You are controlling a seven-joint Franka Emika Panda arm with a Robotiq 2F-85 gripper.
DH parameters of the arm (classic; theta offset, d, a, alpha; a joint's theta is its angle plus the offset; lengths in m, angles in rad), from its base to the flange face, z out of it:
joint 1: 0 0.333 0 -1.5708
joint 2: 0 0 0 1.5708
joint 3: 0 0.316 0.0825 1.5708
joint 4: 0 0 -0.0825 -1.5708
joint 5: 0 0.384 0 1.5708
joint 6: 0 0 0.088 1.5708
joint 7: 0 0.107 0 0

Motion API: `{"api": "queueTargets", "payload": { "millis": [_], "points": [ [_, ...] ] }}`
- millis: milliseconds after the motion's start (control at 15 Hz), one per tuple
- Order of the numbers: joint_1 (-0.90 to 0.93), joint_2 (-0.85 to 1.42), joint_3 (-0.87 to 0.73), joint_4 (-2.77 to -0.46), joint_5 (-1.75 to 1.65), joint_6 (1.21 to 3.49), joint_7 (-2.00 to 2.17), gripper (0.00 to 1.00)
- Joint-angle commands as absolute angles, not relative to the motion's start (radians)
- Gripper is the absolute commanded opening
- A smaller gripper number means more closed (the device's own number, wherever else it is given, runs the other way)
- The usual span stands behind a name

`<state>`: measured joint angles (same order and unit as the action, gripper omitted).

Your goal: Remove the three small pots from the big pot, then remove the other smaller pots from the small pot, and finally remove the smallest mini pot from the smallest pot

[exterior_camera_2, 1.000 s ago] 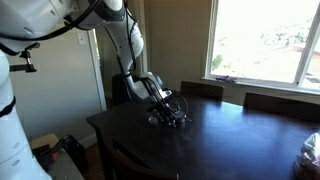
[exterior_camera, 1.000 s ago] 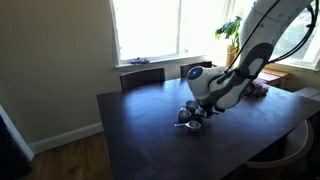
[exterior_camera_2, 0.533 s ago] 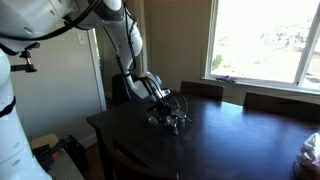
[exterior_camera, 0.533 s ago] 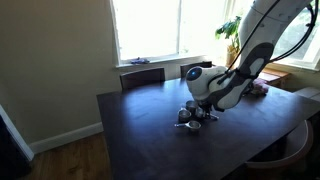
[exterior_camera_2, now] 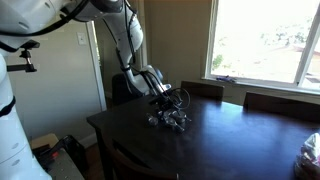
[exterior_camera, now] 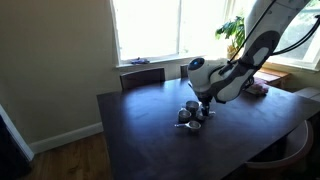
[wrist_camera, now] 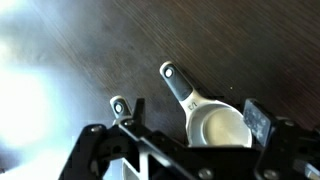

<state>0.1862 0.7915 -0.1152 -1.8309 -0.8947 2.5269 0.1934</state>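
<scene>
Stretching across the dark table (exterior_camera: 140, 135), with the white arm (exterior_camera: 245, 60) slanting down from 2 o'clock in an exterior view and the arm (exterior_camera_2: 130, 40) dropping from 11 o'clock in an exterior view, wrist bending steeply so the gripper (exterior_camera: 203, 100) is pointing down at the wood. Hovering just above the silver pots (exterior_camera: 190, 116), which are clustering near the table's middle, at 7 o'clock of the gripper there and at 6 o'clock under the gripper (exterior_camera_2: 170, 100) where the silver pots (exterior_camera_2: 170, 121) are catching the light. Holding the jaws spread wide, pinching nothing. In the wrist view, framing one pot (wrist_camera: 222, 125) between the dark fingers (wrist_camera: 262, 125) of the gripper (wrist_camera: 190, 128) along the bottom edge: lying on the wood with the bowl opening upward, long axis running along its handle from the bowl at 5 o'clock to the tip at 11 o'clock. Also showing a second handle tip (wrist_camera: 120, 105) just beside the 9 o'clock finger, its bowl staying hidden. Sitting higher than a second ago: then pressing low among the pots with jaws together, now lifting off and opening, the cluster keeping its place.
</scene>
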Motion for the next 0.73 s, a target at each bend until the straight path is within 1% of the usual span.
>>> {"api": "queueTargets", "payload": {
  "millis": [0,200,267,667],
  "points": [
    [0.095,0.676,-0.048,-1.919,-0.820,2.529,0.027,1.00],
    [0.050,0.627,-0.019,-1.948,-0.747,2.530,-0.085,1.00],
    [0.092,0.706,-0.057,-1.867,-0.772,2.528,-0.028,1.00],
    [0.090,0.718,-0.056,-1.858,-0.764,2.528,-0.040,1.00]
  ]
}}
